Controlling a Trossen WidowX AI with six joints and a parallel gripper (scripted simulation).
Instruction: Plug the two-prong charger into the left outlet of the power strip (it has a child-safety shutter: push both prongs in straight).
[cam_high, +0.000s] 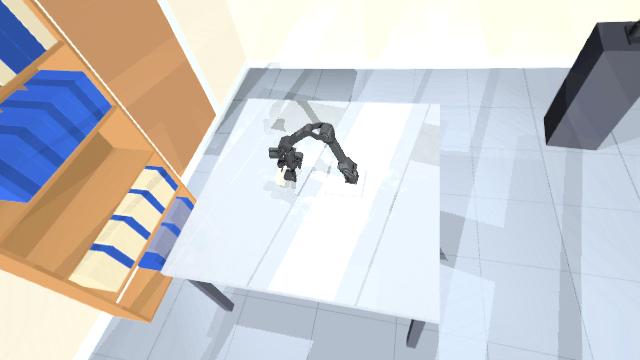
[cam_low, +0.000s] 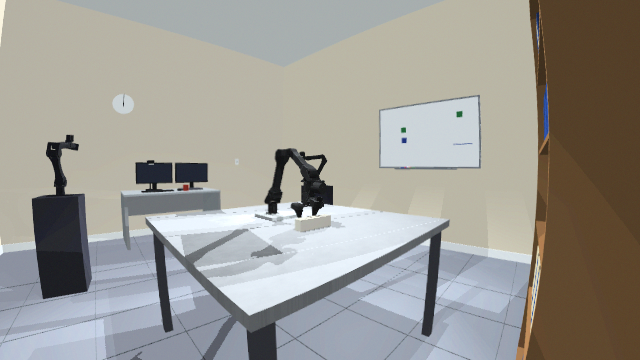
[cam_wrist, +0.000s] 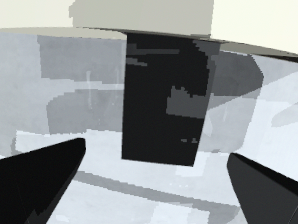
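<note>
Spread wide and holding nothing: black parallel-jaw end effector (cam_wrist: 153, 183), both dark fingers at the lower corners of the wrist view with open room between them. Standing upright in that gap, a little beyond the fingertips: black block-shaped two-prong charger (cam_wrist: 165, 106), apart from both fingers. Prongs not discernible. Behind the charger, a cream rounded body, apparently the cream rectangular power strip (cam_low: 312, 223), its outlets not readable here.

Seen from the room camera: black six-joint arm (cam_low: 290, 167) arched over the power strip, end effector (cam_low: 305, 207) poised just above the strip's left end. Strip lying flat near the middle of the white rectangular counter (cam_low: 350, 240), toward its far side. Seen from above: strip (cam_high: 285, 177) partly hidden under the end effector (cam_high: 290, 162), arm base (cam_high: 350, 172) just to the left. Well away from every counter edge; broad bare surface on the near side and to the right.

Counter on dark legs over a grey tiled floor (cam_low: 350, 325). Wooden shelf unit (cam_high: 107, 112) with blue and cream bins close along the counter's left edge in the top view. Elsewhere: whiteboard (cam_low: 430, 132) on the beige right wall, round wall clock (cam_low: 123, 103), grey desk with two monitors (cam_low: 171, 173) at the far wall, second black arm on a dark pedestal (cam_low: 61, 240) at far left.
</note>
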